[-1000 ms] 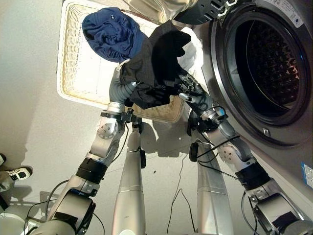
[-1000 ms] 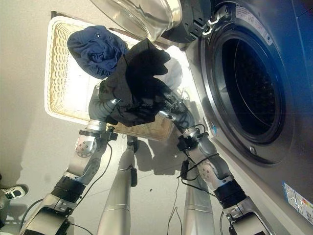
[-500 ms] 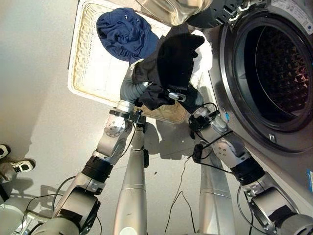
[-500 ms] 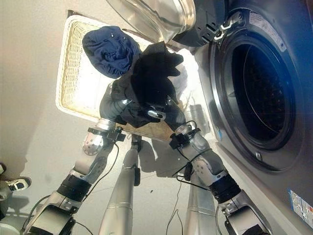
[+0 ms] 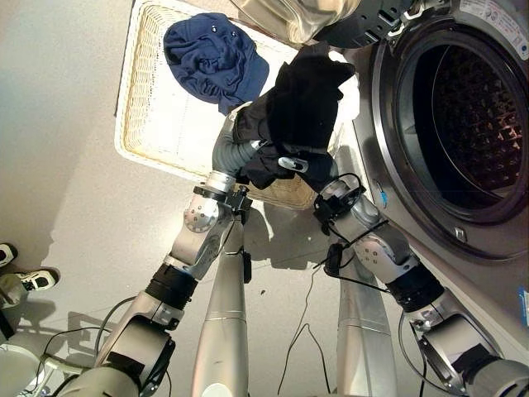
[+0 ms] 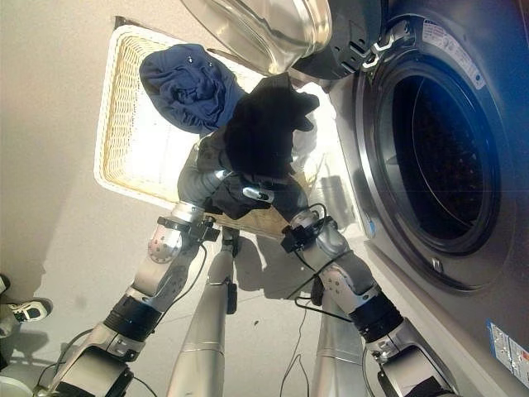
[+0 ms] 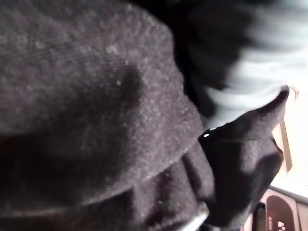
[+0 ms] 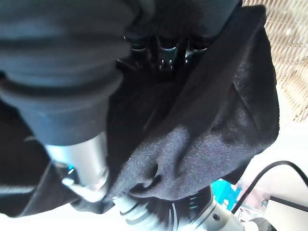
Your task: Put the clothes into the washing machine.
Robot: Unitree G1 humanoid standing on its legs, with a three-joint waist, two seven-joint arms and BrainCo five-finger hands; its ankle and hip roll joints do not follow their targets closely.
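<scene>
A black garment (image 5: 302, 107) hangs bunched in the air between the wicker basket (image 5: 140, 124) and the washing machine's round drum opening (image 5: 471, 107). My right hand (image 5: 294, 164) is still open at its lower edge; in the right wrist view the fingers (image 8: 166, 53) lie against the black cloth (image 8: 216, 120). My left arm reaches up from the lower left and its hand is buried under the same garment, so only the wrist cover (image 5: 230, 149) shows. The left wrist view looks straight at black fabric (image 7: 96, 120). A dark blue garment (image 5: 213, 54) lies in the basket.
The machine's glass door (image 5: 289, 16) stands swung open just above the held garment. Some white cloth (image 5: 349, 91) lies in the basket behind it. A person's shoe (image 5: 33, 281) is on the grey floor at the far left.
The black garment has risen a little and shifted right, closer to the drum opening, with both arms stretching further up. The camera shifted between the oldest frames and the later ones.
</scene>
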